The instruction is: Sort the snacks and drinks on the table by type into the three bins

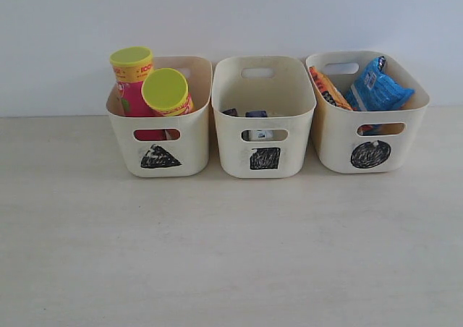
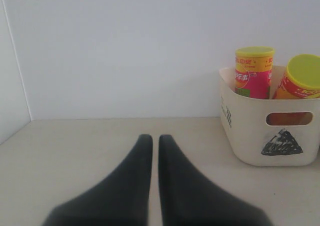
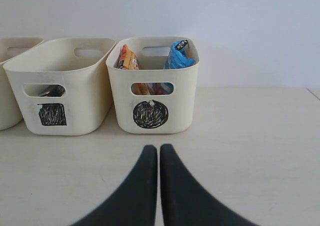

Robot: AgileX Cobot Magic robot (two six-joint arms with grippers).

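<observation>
I see a matt pale table (image 1: 217, 255) with faint wood grain, three smooth cream plastic bins (image 1: 235, 146) with a soft sheen, glossy printed chip cans (image 1: 134, 99) under smooth plastic lids (image 1: 165, 88), a crinkly shiny blue bag (image 1: 376, 90), a crinkly glossy orange-brown bag (image 1: 329, 88)

The back wall (image 1: 231, 16) was a plain, pale grey-white surface that spanned the whole far side of the scene, its lower edge running as a straight horizontal line from left to right. The side wall (image 2: 9, 71), a second pale panel at the left, showed in the left wrist view only and joined the back wall along a vertical corner seam.
</observation>
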